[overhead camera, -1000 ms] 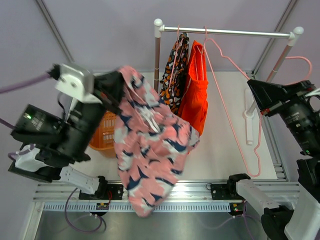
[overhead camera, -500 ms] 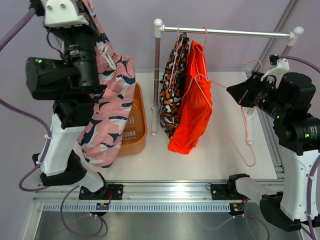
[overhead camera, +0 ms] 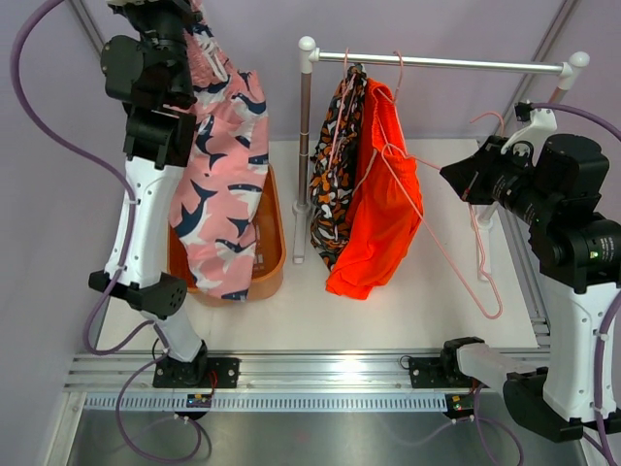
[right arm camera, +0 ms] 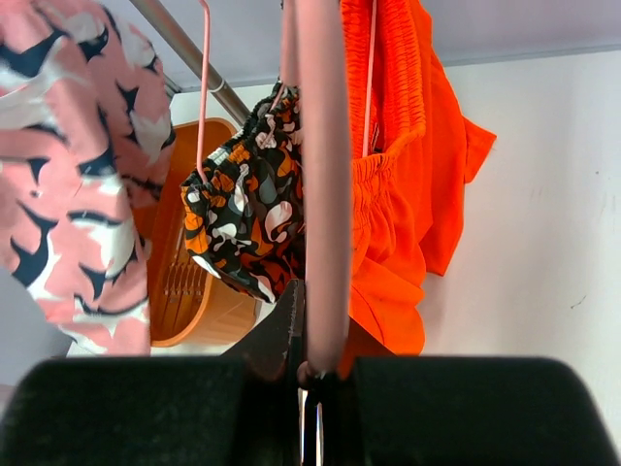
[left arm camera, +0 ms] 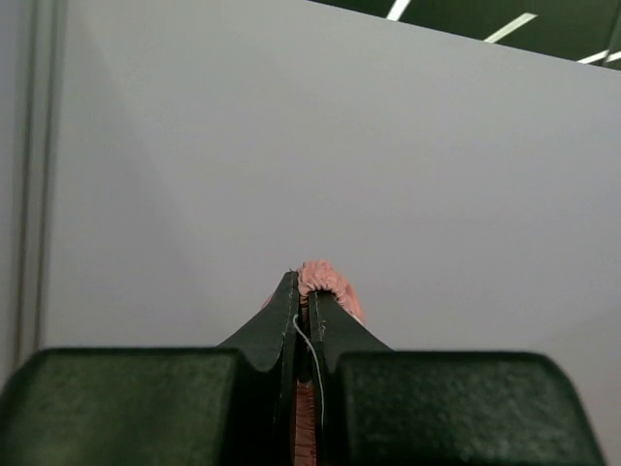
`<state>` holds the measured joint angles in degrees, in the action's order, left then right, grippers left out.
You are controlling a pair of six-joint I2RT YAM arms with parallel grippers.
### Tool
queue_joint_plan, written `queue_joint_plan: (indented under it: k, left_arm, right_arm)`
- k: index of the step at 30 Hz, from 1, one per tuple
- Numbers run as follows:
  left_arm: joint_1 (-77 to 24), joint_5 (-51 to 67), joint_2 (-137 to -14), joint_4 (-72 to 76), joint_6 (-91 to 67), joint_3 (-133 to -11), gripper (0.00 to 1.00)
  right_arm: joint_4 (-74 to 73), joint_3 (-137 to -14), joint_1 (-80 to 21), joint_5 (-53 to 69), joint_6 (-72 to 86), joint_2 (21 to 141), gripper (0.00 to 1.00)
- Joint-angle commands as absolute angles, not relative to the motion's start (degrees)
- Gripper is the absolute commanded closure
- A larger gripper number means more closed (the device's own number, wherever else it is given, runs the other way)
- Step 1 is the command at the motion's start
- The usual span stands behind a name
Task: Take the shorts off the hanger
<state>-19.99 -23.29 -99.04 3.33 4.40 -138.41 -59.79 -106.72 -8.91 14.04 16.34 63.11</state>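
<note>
My left gripper (left arm camera: 306,291), half cut off from above, pinched the soft pink shorts (overhead camera: 223,184). My right gripper (right arm camera: 309,374) clamped a smooth pink hanger (right arm camera: 325,194).

Plain pale grey-lilac wall (left arm camera: 388,175) fills everything beyond the left tool (left arm camera: 303,291); strip ceiling lights (left arm camera: 514,24) sit up and right of it on a dark ceiling. White counter (overhead camera: 427,311) lies below the right tool (right arm camera: 310,311). A white-post rack with a metal bar (overhead camera: 456,64) stands between the tools, and an aluminium rail (overhead camera: 320,374) runs nearer than both.
</note>
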Motion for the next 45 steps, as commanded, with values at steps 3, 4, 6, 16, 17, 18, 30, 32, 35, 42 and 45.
queue_joint_plan:
  k: [3, 4, 6, 16, 17, 18, 30, 32, 35, 42, 45]
  left_arm:
    - [-19.78, -17.40, -100.37, 11.60, -0.53, -141.50, 1.00]
    - [-19.69, -17.23, -100.55, 11.25, -0.70, -141.33, 1.00]
    - [-19.60, -17.75, -99.85, 10.29, -1.23, -139.76, 1.00]
    - [-19.77, -30.03, -75.96, 11.61, -8.34, -96.45, 1.00]
    - [-19.78, -31.02, -73.76, 10.73, -9.13, -90.41, 1.00]
    - [-19.86, -32.16, -69.65, 9.94, -10.53, -87.83, 1.00]
    - [-20.13, -33.50, -54.41, -16.07, -27.76, -69.80, 1.00]
    - [-20.39, -31.29, -53.09, -18.45, -31.53, -65.32, 1.00]
    - [-20.57, -29.62, -50.29, -17.76, -34.18, -58.38, 1.00]
    - [-20.65, -26.54, -46.85, -20.91, -37.61, -51.16, 0.91]
    - [-20.65, -24.10, -46.58, -21.62, -38.93, -48.17, 0.76]
  right_arm:
    - [-57.39, -107.05, -9.14, 13.62, 14.68, 62.40, 1.00]
    - [-57.31, -107.05, -9.14, 13.62, 14.68, 62.40, 1.00]
    - [-57.13, -106.79, -9.14, 13.97, 14.85, 62.23, 1.00]
    - [-60.20, -103.89, -9.05, 9.33, 14.59, 59.06, 1.00]
    - [-61.42, -103.97, -9.14, 8.45, 14.33, 58.80, 1.00]
    - [-61.96, -104.06, -9.14, 7.57, 13.98, 58.54, 1.00]
    - [-64.95, -103.27, -9.05, 0.26, 13.18, 60.03, 1.00]
    - [-63.55, -102.31, -9.14, 2.80, 13.97, 59.16, 1.00]
    - [-61.27, -101.42, -9.05, 11.67, 15.02, 56.96, 1.00]
    - [-64.06, -109.13, -9.05, 14.96, 15.12, 55.81, 1.00]
    - [-67.84, -114.07, -9.05, 11.44, 13.89, 56.78, 1.00]
